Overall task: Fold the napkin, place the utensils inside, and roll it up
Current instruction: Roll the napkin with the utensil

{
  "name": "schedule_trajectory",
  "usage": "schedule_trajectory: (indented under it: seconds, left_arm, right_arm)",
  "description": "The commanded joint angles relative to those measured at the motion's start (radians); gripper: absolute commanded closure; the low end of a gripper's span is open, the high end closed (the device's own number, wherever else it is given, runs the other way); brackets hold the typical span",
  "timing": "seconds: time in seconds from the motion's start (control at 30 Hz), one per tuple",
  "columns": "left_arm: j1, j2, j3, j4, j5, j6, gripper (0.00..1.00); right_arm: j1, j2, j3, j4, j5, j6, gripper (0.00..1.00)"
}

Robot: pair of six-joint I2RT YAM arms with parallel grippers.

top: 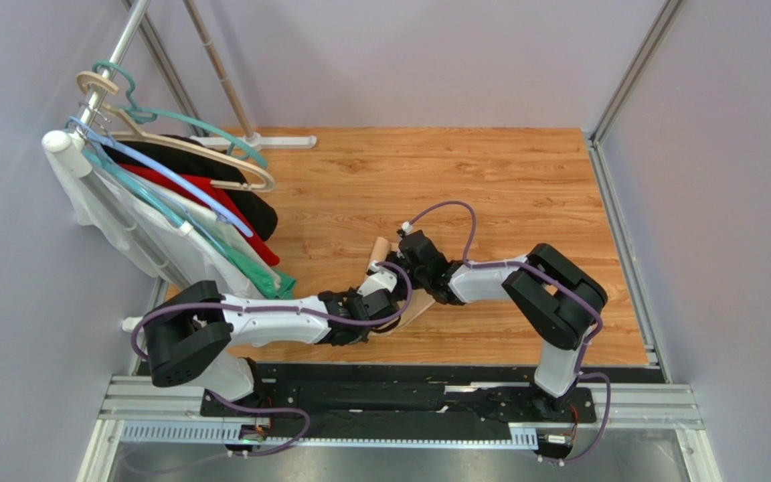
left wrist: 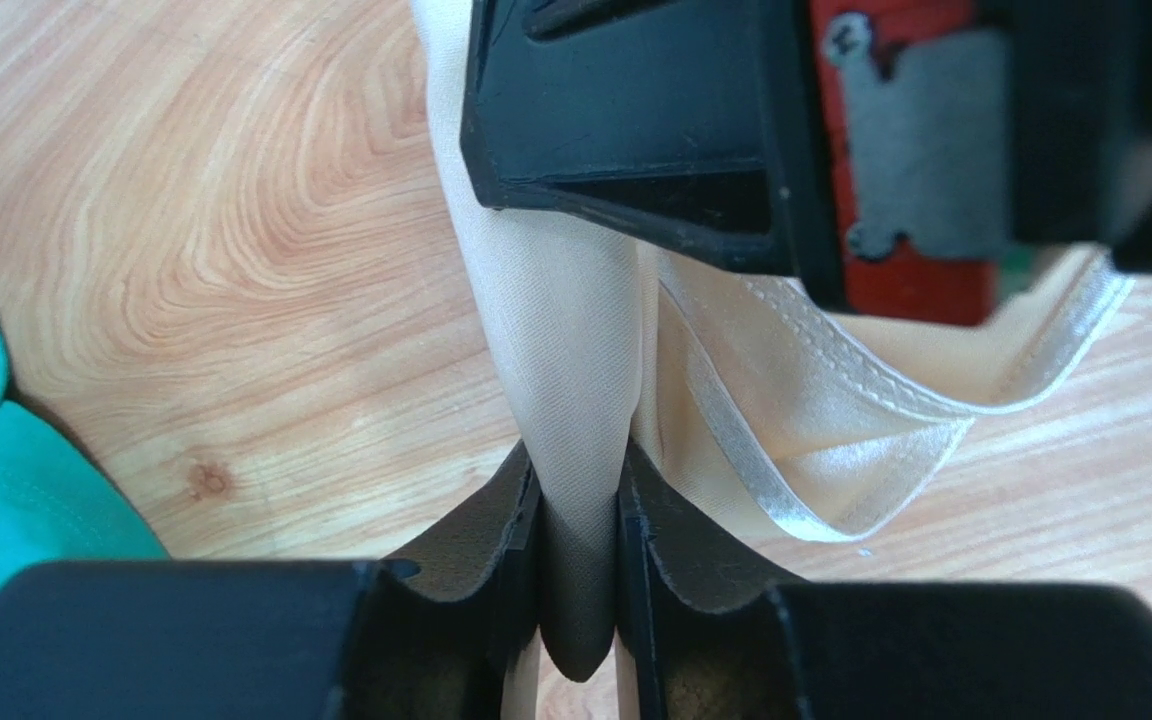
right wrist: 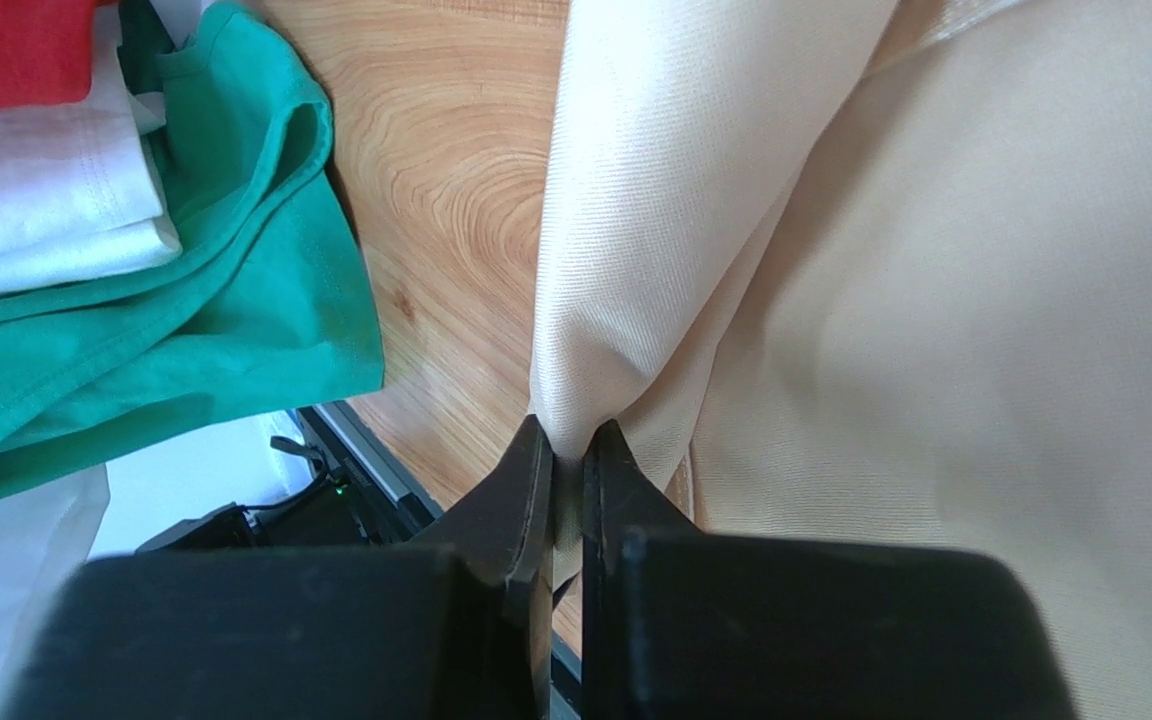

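We find the napkin (left wrist: pixel 567 360) bunched over the wooden tabletop (top: pixel 500 191), left of centre. The left gripper (left wrist: pixel 579 525) is clamped on one narrow fold and the right gripper (right wrist: pixel 567 465) is pinched tight on another, and the two heads nearly touch. Close on the left, black, red, white and green garments (top: pixel 209 201) hang from a rack (top: pixel 118 50), with the green garment (right wrist: pixel 237 285) trailing onto the wood just beside the cloth. Pale lilac walls (top: pixel 721 151) enclose the table on three sides, and a black base rail (top: pixel 400 402) runs along its near edge.
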Motion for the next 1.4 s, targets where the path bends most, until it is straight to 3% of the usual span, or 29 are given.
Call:
schedule_trajectory:
  seconds: [0.0, 0.17, 0.27, 0.53, 0.83, 1.03, 1.37]
  left_arm:
    - [-0.029, -0.069, 0.032, 0.069, 0.088, 0.009, 0.67]
    - [-0.027, -0.135, 0.009, 0.092, 0.148, 0.015, 0.41]
    - [-0.027, -0.175, -0.012, 0.119, 0.191, 0.011, 0.33]
    - [0.0, -0.289, -0.086, 0.152, 0.289, -0.04, 0.32]
    - [0.175, -0.463, -0.218, 0.256, 0.482, -0.147, 0.31]
    - [0.264, -0.528, -0.341, 0.423, 0.616, -0.262, 0.29]
    - [0.371, -0.549, -0.443, 0.483, 0.558, -0.388, 0.35]
  right_arm:
    - [-0.002, 0.022, -0.034, 0.032, 0.036, -0.018, 1.0]
    - [-0.002, 0.051, -0.043, 0.078, 0.032, -0.014, 1.0]
    - [-0.003, 0.06, -0.063, 0.116, 0.033, -0.002, 1.0]
    - [-0.014, 0.054, -0.102, 0.133, 0.052, -0.015, 1.0]
    - [-0.02, 0.066, -0.126, 0.144, 0.074, -0.104, 1.0]
    - [-0.026, 0.077, -0.14, 0.155, 0.073, -0.121, 1.0]
    - [-0.026, 0.083, -0.157, 0.164, 0.071, -0.129, 1.0]
